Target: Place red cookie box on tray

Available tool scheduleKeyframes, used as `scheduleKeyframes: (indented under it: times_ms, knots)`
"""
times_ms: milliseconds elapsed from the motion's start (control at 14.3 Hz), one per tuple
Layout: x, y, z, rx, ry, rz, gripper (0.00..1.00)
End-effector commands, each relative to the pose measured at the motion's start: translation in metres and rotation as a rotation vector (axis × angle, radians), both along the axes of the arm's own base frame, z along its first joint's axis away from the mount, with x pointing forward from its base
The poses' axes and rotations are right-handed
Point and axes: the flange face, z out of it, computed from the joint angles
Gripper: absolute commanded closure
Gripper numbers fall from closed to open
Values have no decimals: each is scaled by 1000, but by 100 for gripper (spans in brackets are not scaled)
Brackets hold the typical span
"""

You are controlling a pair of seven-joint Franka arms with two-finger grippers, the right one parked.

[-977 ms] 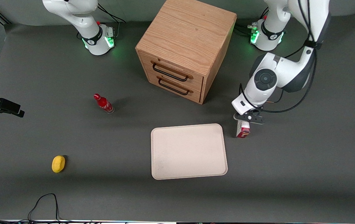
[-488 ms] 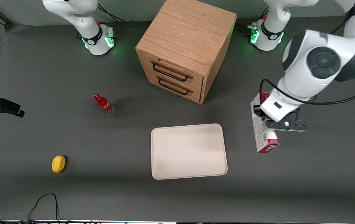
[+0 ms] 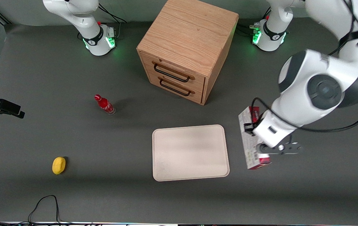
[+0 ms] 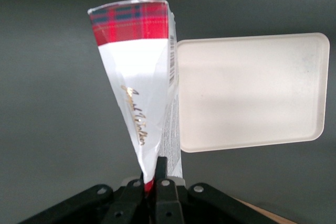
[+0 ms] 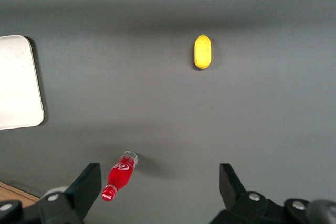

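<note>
While the red cookie box (image 3: 250, 142) hangs in the air clamped in the claw (image 3: 268, 150), the task stands roughly midway: pickup done, delivery not. In the front view the box sits at lower right of centre, just beside the tray's (image 3: 190, 152) edge on the working arm's side, not yet over it; its long white label face is turned up toward the camera. The wrist view shows the claw (image 4: 155, 174) pinched shut on one narrow end of the box (image 4: 140, 85), tartan end pointing away, with the tray (image 4: 252, 90) beside it and nothing on it. Left to do, as I judge it: carry the box sideways over the tray, lower it, let go. Against the earlier frames: a second ago the box stood on the counter nearer the wooden drawer cabinet (image 3: 187, 47), close to the tray's upper right corner, with the claw down on it; half a second ago it was already raised and farther out toward the working arm's end. Now it has come closer to the tray and lower in the frame. Unchanged: the small red bottle (image 3: 104, 104) at centre left, the yellow object (image 3: 59, 165) at lower left, the tray and the cabinet.
</note>
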Motion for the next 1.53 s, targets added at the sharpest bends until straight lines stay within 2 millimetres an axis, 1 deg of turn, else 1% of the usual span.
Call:
scheduleKeyframes:
  times_ms: [0,70,279,349,488,558,837,1047,1186,1256,1326,1395,1465]
  knots:
    - [12,-41,-38,13,54,2,100]
    - [12,-51,-53,19,70,-11,100]
    - [12,-73,-103,49,100,-30,100]
    - [12,-80,-115,64,89,-35,100]
    - [11,-92,-149,98,82,-16,100]
    - [12,-97,-161,97,77,-8,100]
    - [12,-100,-192,105,54,-16,100]
    - [10,-100,-208,108,46,-20,100]
    - [9,-99,-214,117,52,-23,100]
    - [9,-98,-213,118,49,-24,83]
    - [8,-99,-213,123,48,-27,52]
    - [9,-98,-211,138,35,-38,1]
    - [10,-97,-207,150,21,-45,0]
